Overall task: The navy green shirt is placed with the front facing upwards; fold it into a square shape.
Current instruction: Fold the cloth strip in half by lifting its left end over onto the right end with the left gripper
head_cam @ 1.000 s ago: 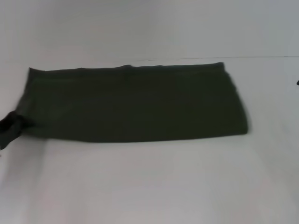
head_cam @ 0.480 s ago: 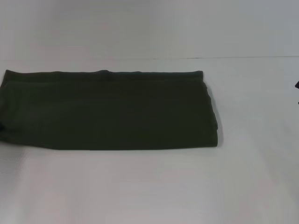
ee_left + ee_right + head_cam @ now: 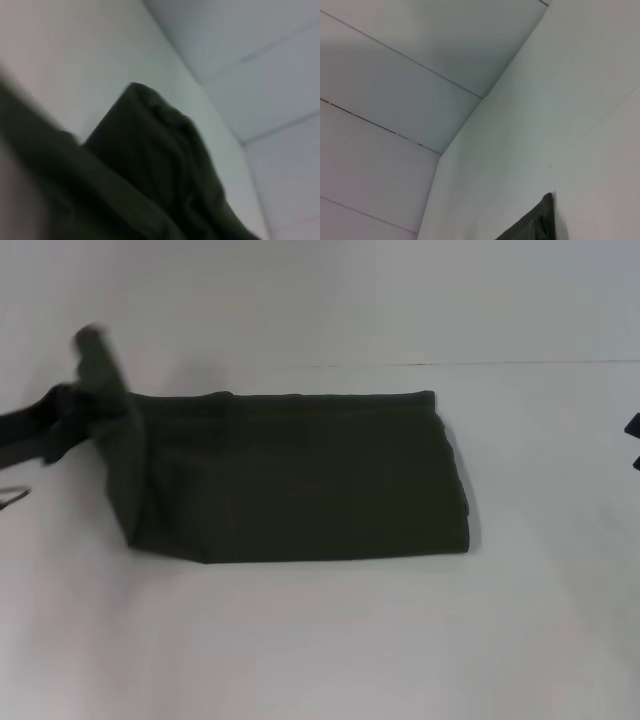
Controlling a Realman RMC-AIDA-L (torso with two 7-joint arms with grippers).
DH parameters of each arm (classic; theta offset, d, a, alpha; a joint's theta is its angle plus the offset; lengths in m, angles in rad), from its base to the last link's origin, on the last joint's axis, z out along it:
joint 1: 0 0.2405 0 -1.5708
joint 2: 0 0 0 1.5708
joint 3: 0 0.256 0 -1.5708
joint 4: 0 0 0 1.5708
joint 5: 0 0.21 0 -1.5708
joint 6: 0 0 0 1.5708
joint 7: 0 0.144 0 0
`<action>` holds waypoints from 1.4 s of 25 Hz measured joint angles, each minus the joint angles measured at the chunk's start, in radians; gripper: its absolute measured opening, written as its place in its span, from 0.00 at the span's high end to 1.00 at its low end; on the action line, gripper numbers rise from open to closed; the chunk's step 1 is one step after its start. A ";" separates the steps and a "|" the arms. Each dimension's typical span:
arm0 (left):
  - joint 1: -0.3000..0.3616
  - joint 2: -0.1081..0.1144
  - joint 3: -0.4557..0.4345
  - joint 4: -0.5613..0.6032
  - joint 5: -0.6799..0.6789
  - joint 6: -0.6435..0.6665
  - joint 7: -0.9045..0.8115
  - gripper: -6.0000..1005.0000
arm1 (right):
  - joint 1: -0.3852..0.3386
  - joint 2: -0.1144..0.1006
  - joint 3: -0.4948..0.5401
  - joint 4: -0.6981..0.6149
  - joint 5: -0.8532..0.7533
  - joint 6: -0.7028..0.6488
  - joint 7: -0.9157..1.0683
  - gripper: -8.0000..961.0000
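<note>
The navy green shirt (image 3: 310,480) lies on the white table as a long dark folded band, with no lettering showing. Its left end (image 3: 105,390) is raised off the table and curls over toward the right. My left gripper (image 3: 72,418) comes in from the left edge and is shut on that raised end. In the left wrist view the dark cloth (image 3: 150,170) hangs close in front of the camera. Only a dark sliver of my right gripper (image 3: 633,430) shows at the right edge, away from the shirt. The right wrist view catches one shirt corner (image 3: 537,222).
The white table (image 3: 330,640) stretches in front of the shirt and to its right. A pale wall (image 3: 330,300) rises behind the table's far edge. A thin wire-like loop (image 3: 12,498) shows at the left edge.
The shirt's left end lay flat reaching the left edge half a second ago. Now my left gripper has lifted it and carried it rightward, so the band on the table is shorter.
</note>
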 joint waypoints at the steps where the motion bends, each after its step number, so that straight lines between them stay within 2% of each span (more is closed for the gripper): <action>1: -0.018 -0.003 0.003 0.000 0.001 0.005 0.000 0.94 | 0.002 0.001 0.000 0.003 -0.001 0.003 -0.003 0.11; 7: -0.120 -0.025 0.114 0.003 0.000 0.000 -0.014 0.94 | 0.019 0.002 -0.002 0.029 -0.002 0.021 -0.024 0.11; 13: -0.212 -0.078 0.216 0.027 -0.001 -0.058 -0.022 0.94 | 0.021 0.003 -0.002 0.036 -0.003 0.020 -0.031 0.11; 18: -0.250 -0.089 0.352 0.011 0.003 -0.147 -0.037 0.94 | 0.020 0.005 -0.002 0.036 -0.003 0.015 -0.031 0.11; 23: -0.270 -0.098 0.544 -0.007 -0.009 -0.267 -0.057 0.94 | 0.018 0.007 -0.002 0.036 -0.003 0.016 -0.031 0.11; 29: -0.283 -0.098 0.762 -0.026 -0.040 -0.372 -0.040 0.94 | 0.018 0.008 -0.002 0.036 -0.002 0.016 -0.029 0.11; 35: -0.288 -0.097 0.872 -0.035 -0.052 -0.391 0.043 0.93 | 0.019 0.006 -0.002 0.036 -0.002 0.019 -0.025 0.11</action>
